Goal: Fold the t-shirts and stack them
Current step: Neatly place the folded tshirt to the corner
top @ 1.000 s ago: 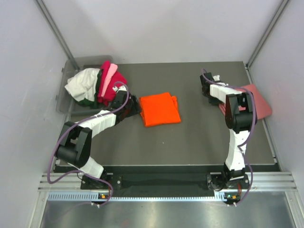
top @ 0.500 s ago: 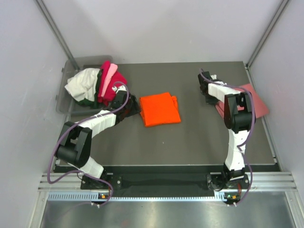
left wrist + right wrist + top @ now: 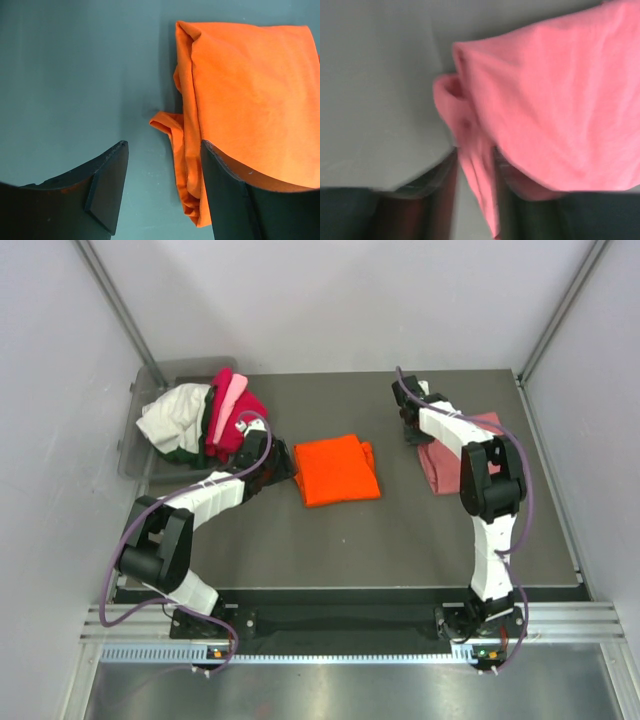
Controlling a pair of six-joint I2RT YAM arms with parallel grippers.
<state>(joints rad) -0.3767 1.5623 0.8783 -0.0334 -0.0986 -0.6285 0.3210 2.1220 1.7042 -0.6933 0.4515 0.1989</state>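
Salmon-pink shirt (image 3: 447, 455) lies to the right of the folded orange shirt (image 3: 337, 469), its left edge loose below the right gripper's (image 3: 475, 167) parted fingers. The left gripper (image 3: 164, 150) hovers spread open at the orange shirt's left edge, grasping nothing. Stacking seems in hand. Next, the pink shirt needs carrying squarely onto the orange one, then releasing.

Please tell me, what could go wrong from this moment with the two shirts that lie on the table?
1. The right hand is opening over the edge of the salmon-pink t-shirt, holding nothing. If the shirt is gripped there and pulled across the table, the cloth may slip out or its fold may open.
2. The left hand stands open right at the loose left edge of the folded orange t-shirt. A careless move there may rumple that fold.
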